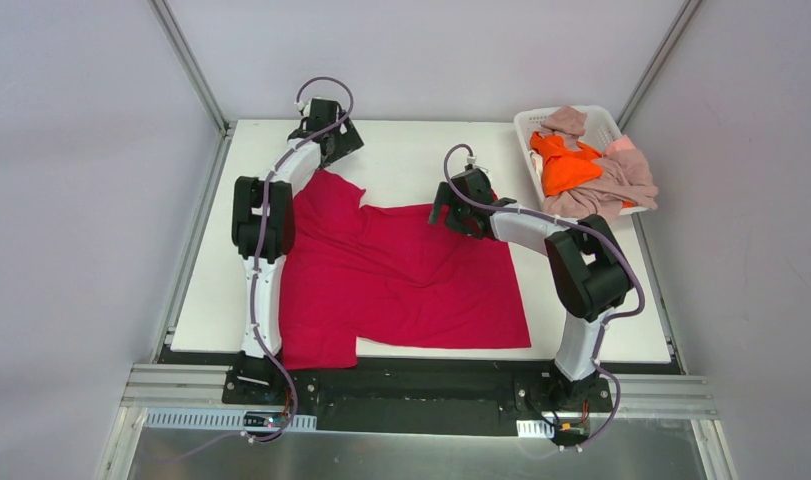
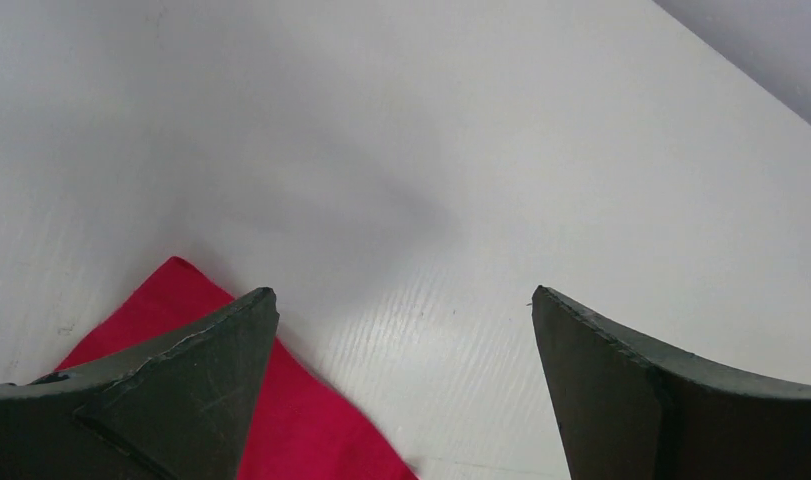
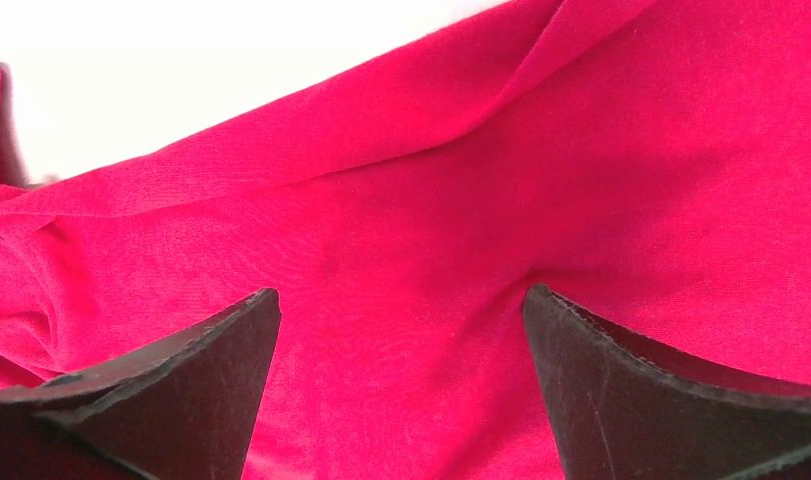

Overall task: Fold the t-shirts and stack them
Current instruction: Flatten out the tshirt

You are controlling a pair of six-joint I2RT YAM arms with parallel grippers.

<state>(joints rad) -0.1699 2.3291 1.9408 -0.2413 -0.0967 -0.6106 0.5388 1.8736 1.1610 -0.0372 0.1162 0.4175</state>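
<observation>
Wide-spread, empty jaws of the right gripper hang over the crimson t-shirt near its far edge; whether the fingertips touch the cloth cannot be told. Left gripper, jaws equally wide and holding nothing, hangs above the bare white table at the far left, just beyond a sleeve corner. Crimson t-shirt lies spread and creased across the table's middle, one near corner reaching past the front edge. White basket, at the far right corner, holds an orange t-shirt among pink-beige t-shirts, some draped over its rim.
</observation>
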